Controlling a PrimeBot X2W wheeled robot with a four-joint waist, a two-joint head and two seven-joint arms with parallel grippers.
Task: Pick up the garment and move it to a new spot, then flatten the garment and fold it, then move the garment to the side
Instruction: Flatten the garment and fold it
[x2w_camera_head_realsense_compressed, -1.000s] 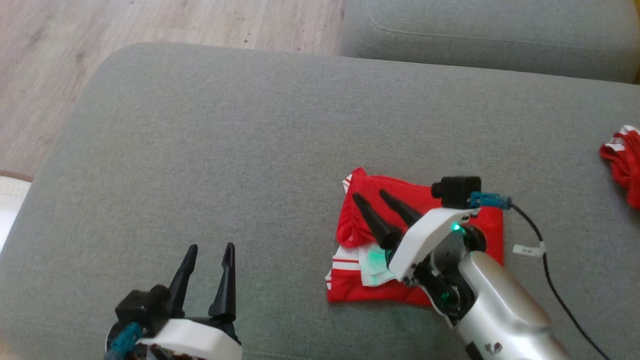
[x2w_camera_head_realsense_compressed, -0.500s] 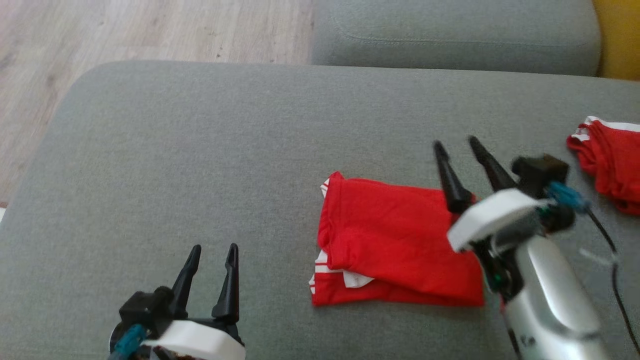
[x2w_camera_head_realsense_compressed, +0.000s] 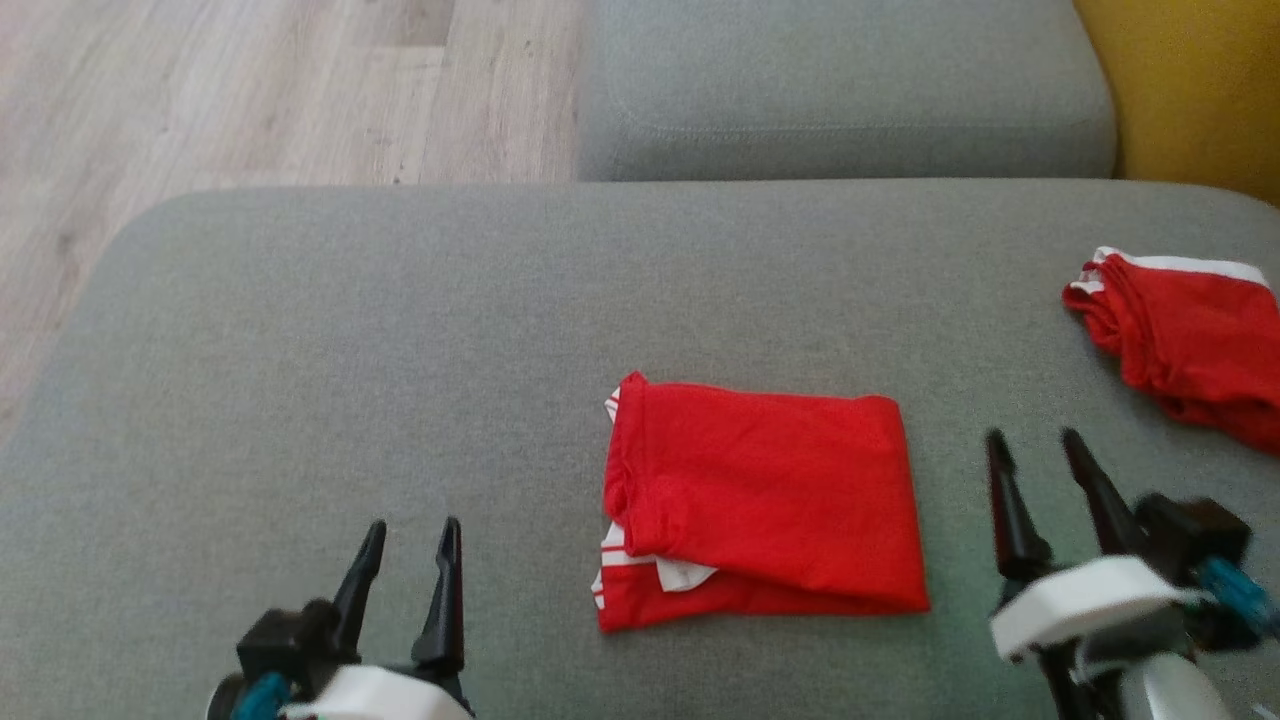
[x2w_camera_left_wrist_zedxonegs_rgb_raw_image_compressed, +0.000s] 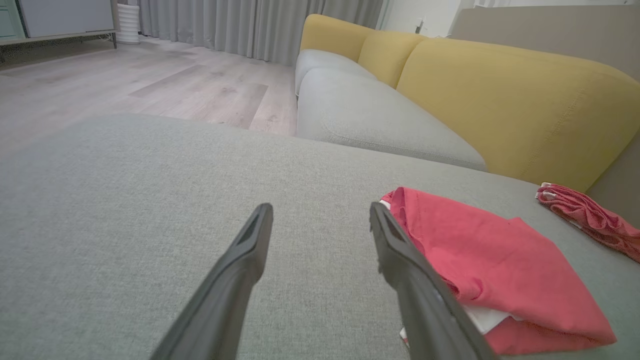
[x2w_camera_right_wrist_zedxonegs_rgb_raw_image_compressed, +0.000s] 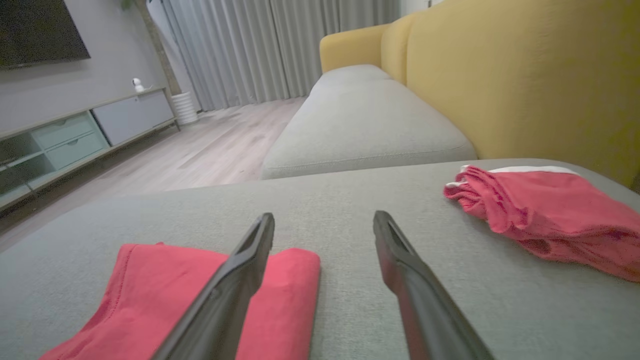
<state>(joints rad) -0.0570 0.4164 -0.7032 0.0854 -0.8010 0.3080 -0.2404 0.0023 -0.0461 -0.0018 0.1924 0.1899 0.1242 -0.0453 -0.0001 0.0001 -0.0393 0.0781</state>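
A folded red garment (x2w_camera_head_realsense_compressed: 762, 497) with white trim lies flat on the grey couch cushion (x2w_camera_head_realsense_compressed: 400, 330), lying in the middle of the head view. It also shows at the right of the left wrist view (x2w_camera_left_wrist_zedxonegs_rgb_raw_image_compressed: 495, 260) and at the lower left of the right wrist view (x2w_camera_right_wrist_zedxonegs_rgb_raw_image_compressed: 165, 295). My right gripper (x2w_camera_head_realsense_compressed: 1035, 450) stands open just right of the garment, apart from it and holding nothing. My left gripper (x2w_camera_head_realsense_compressed: 412, 540) rests open at the lower left, well left of the garment, with nothing between its fingers.
A second red garment (x2w_camera_head_realsense_compressed: 1180, 335) with white trim lies bunched at the cushion's right edge, near the yellow backrest (x2w_camera_head_realsense_compressed: 1190, 90). Another grey seat cushion (x2w_camera_head_realsense_compressed: 840, 90) lies beyond. Wooden floor (x2w_camera_head_realsense_compressed: 200, 90) lies past the cushion's left and far edges.
My right gripper has lifted off the folded garment and pulled back to its right, open and empty. The head camera has shifted right. The left gripper has stayed put.
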